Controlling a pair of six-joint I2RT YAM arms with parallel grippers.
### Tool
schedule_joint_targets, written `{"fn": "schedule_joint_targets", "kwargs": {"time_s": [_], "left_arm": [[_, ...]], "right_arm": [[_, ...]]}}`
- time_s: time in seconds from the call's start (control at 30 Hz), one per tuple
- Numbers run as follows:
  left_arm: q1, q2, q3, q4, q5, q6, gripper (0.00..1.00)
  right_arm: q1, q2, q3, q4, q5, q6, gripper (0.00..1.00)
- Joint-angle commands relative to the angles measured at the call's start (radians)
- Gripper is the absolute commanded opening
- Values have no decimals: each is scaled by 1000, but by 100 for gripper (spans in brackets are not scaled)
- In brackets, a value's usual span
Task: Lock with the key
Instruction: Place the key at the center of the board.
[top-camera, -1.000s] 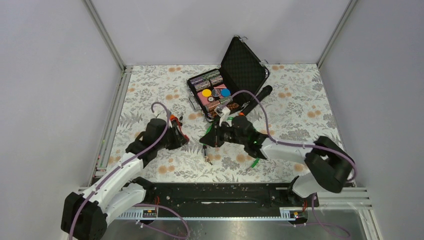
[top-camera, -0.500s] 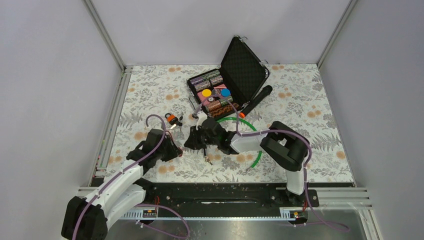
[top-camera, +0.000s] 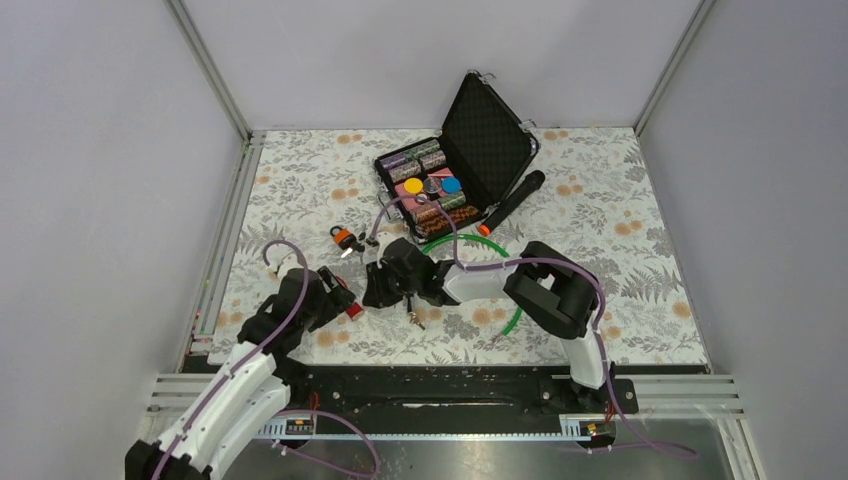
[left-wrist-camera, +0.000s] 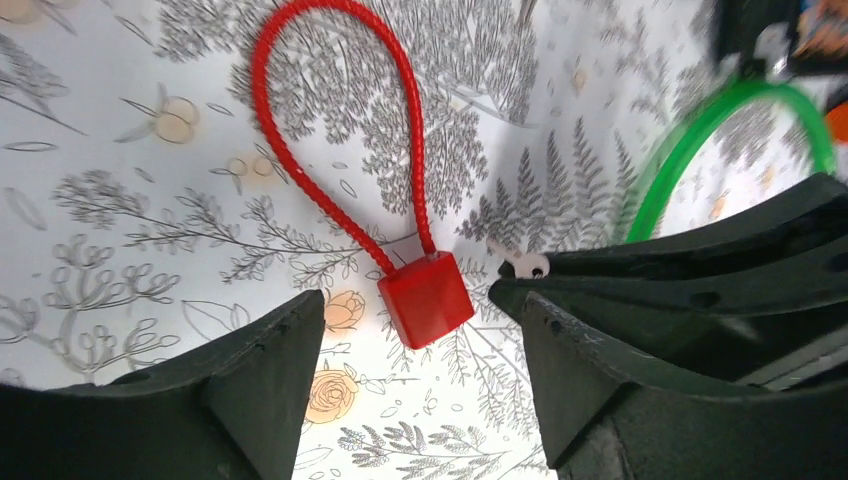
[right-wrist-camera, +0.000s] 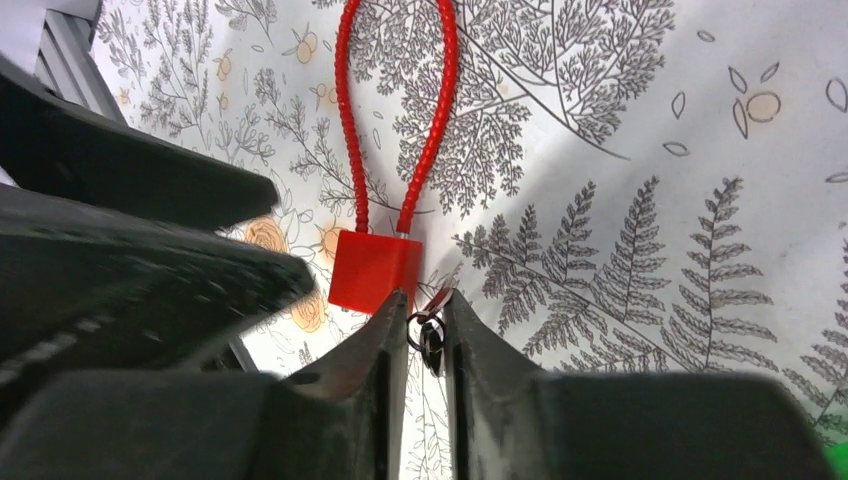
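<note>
The left arm (top-camera: 238, 383) and the right arm (top-camera: 482, 283) are built alike, with white shells on the long links and bulky black housings at the joints. A loose purple cable (top-camera: 283, 248) loops along each. Both are bolted to a black rail (top-camera: 440, 385) at 6 o'clock. The left gripper (left-wrist-camera: 405, 295) and the right gripper (right-wrist-camera: 425, 300) have matte black, wedge-shaped fingers (left-wrist-camera: 255, 385).

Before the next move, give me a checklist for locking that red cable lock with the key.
1. The key pinched in the right gripper: ok.
2. Key tip inside the red lock: not ok, looks beside the body.
3. Lock steadied by the left gripper: not ok, jaws open, not touching.
4. Keyhole facing the key: cannot tell.
5. Both cable ends meeting the lock body: ok.
</note>
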Motion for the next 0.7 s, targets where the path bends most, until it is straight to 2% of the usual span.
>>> {"fn": "schedule_joint_targets", "kwargs": {"time_s": [0.0,0.03,0.1,0.17,0.27,0.43,0.53,0.6,0.67], "left_arm": [[5,-117,53,-97,-168,-65,72],[5,-129,62,-103,-176,-64,72],[6,-141,81,-113,-188,-64,72],[5,-144,96,-113,-190,-59,72],[5,-142,113,-110,-181,-48,73],[5,-152,122,-77,-125,4,79],[5,-160,119,-43,-85,40,93],[6,-165,115,-23,-62,58,98],[6,-171,114,-9,-48,73,99]], "right_arm": [[8,-73,21,-102,-18,-45,32],[8,-99,11,-116,-4,-52,41],[6,-150,-13,-151,36,-62,52],[1,-212,-37,-186,70,-65,60],[-1,-289,-63,-257,147,-57,62],[-1,-395,-112,-404,402,9,63],[-1,-383,-93,-488,493,42,62],[-1,-346,-59,-534,518,58,61],[-1,-301,-29,-559,530,66,61]]}}
